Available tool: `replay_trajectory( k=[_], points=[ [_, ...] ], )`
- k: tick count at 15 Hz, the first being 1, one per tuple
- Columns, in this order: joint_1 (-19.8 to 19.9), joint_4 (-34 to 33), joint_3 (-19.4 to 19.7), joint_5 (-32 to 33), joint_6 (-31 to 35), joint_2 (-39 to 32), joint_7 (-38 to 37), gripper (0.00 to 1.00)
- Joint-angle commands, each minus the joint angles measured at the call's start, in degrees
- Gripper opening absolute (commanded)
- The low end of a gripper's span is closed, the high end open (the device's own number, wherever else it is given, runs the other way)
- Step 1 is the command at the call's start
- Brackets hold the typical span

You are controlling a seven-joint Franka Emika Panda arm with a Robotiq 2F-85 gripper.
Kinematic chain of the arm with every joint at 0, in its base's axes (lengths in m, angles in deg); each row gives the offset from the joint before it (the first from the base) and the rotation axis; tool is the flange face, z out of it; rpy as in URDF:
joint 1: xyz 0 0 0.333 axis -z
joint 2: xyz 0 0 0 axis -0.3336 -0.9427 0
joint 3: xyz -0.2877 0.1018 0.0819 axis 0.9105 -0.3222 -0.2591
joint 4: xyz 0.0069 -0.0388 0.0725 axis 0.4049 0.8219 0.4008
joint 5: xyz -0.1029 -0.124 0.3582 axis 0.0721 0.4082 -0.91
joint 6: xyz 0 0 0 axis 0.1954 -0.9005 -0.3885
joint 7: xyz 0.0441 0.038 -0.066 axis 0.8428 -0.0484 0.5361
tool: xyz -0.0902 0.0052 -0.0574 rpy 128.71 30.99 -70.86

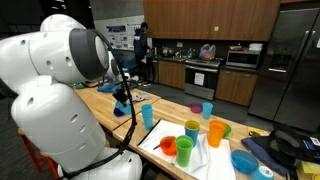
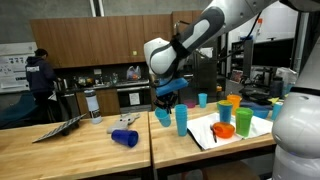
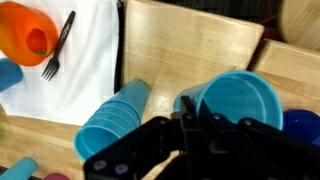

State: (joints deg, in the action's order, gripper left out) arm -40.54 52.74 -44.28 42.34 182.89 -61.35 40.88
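My gripper (image 3: 188,120) comes in from the bottom of the wrist view and is shut on the near rim of a blue cup (image 3: 240,100), whose open mouth faces the camera. In both exterior views the cup (image 2: 162,116) (image 1: 122,108) hangs under the gripper (image 2: 166,100) (image 1: 124,96), just above the wooden table (image 2: 100,150). A stack of light-blue cups (image 3: 112,125) (image 2: 181,120) stands close beside it.
A white cloth (image 3: 85,50) carries an orange bowl (image 3: 28,35) and a black fork (image 3: 60,45); orange and green cups (image 1: 186,145) sit on it. Another blue cup (image 2: 125,138) lies on its side. A bottle (image 2: 92,103) stands further back, and a blue bowl (image 1: 245,160) is nearby.
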Motion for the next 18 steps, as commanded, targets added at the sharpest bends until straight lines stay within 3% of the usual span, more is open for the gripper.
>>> replay_trajectory(
  k=[1,2,3,4,9,18],
  points=[
    [2.5,0.2,3.4,-11.3,2.6,3.7,6.9,0.02],
    [3.3,1.2,4.3,-14.3,3.8,5.2,7.7,0.02],
    [3.6,-0.6,1.3,-10.2,2.2,1.9,5.2,0.02],
    [4.2,-0.7,1.6,-11.0,2.4,2.2,6.0,0.06],
    [3.9,-0.1,0.4,-11.8,2.2,1.4,6.6,0.02],
    [8.6,1.1,6.8,-25.2,6.5,7.1,6.6,0.02]
  ],
)
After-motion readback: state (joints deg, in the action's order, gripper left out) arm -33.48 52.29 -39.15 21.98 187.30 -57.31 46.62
